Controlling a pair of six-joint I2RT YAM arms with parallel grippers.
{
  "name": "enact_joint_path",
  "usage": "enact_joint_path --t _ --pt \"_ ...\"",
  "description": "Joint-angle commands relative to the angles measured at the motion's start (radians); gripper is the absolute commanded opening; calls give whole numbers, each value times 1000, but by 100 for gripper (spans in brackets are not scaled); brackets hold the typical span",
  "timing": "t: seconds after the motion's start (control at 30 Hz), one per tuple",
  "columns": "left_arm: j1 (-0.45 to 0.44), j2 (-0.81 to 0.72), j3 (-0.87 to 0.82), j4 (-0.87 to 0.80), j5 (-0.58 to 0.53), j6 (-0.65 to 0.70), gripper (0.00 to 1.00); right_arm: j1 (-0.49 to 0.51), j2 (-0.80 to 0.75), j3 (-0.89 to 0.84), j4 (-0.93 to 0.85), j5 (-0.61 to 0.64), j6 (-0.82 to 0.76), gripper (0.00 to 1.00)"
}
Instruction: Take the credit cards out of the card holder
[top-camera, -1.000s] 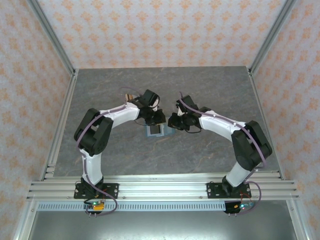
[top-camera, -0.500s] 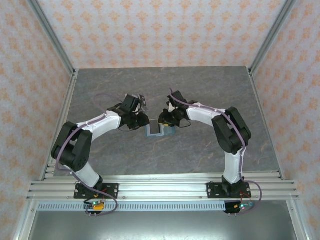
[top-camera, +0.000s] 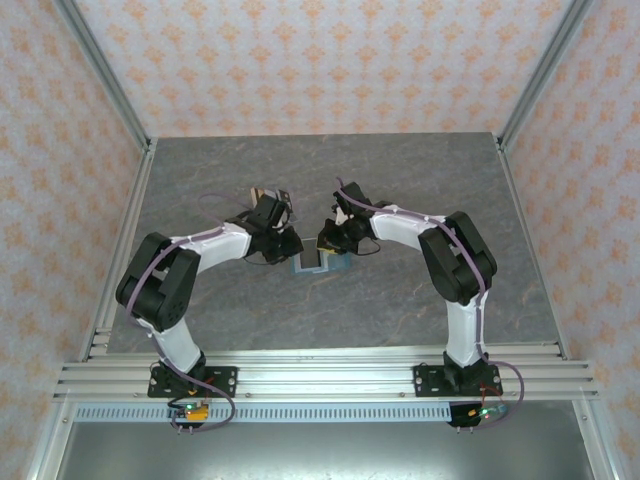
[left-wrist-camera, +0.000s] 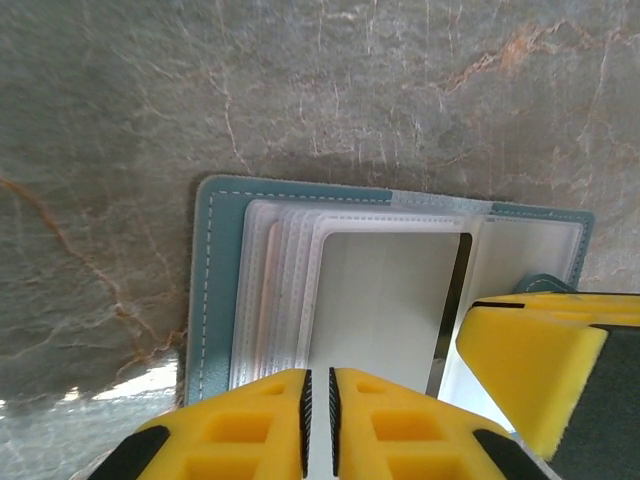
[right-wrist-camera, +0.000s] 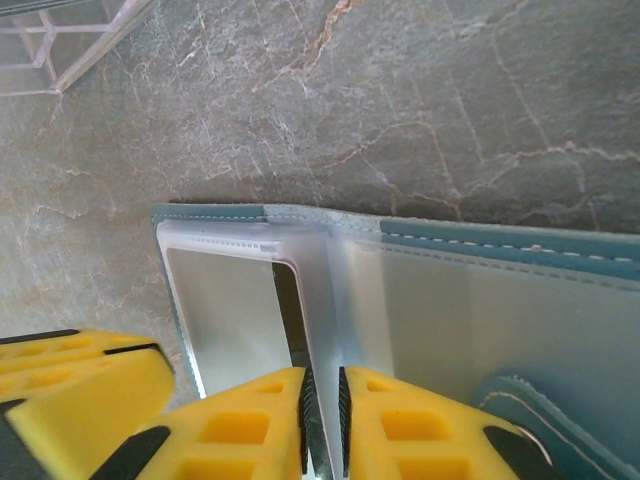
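Location: card holder (top-camera: 320, 262) lies open at the middle of the bench (top-camera: 400, 180), between both arms.
Left end effector (left-wrist-camera: 318, 420): closed to a slit over the clear sleeves (left-wrist-camera: 275, 300); we cannot tell whether it has hold of anything.
Right end effector (right-wrist-camera: 322, 420): likewise, at the centre crease (right-wrist-camera: 315, 260).
Handling: we judge the credit cards (left-wrist-camera: 385, 300) light, stiff and slick; pinch an exposed edge.

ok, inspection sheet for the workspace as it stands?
Surface: grey marbled tabletop.
Job's things: teal bifold card holder lying open; pale credit card inside a clear sleeve, not yet out.
Clutter: clear lattice-like object at the right wrist view's corner, unidentified.
Grippers: left tool and right tool both down at the holder's sleeves, jaws nearly together; what they pinch is unclear.
Cables: purple cables run along both arms.
Surroundings: orange-patterned walls, aluminium frame.
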Motion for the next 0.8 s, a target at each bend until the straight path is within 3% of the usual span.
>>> enact_joint_path --t 0.0,0.17,0.77 --pt "-12 27 34 12 2 -6 13 3 23 16 -10 -16 -1 18" --pt "-13 44 48 -44 -50 -3 8 2 30 15 -9 -24 -9 18" --pt "-21 86 30 -58 -53 -9 6 1 37 -3 43 -85 -15 14"
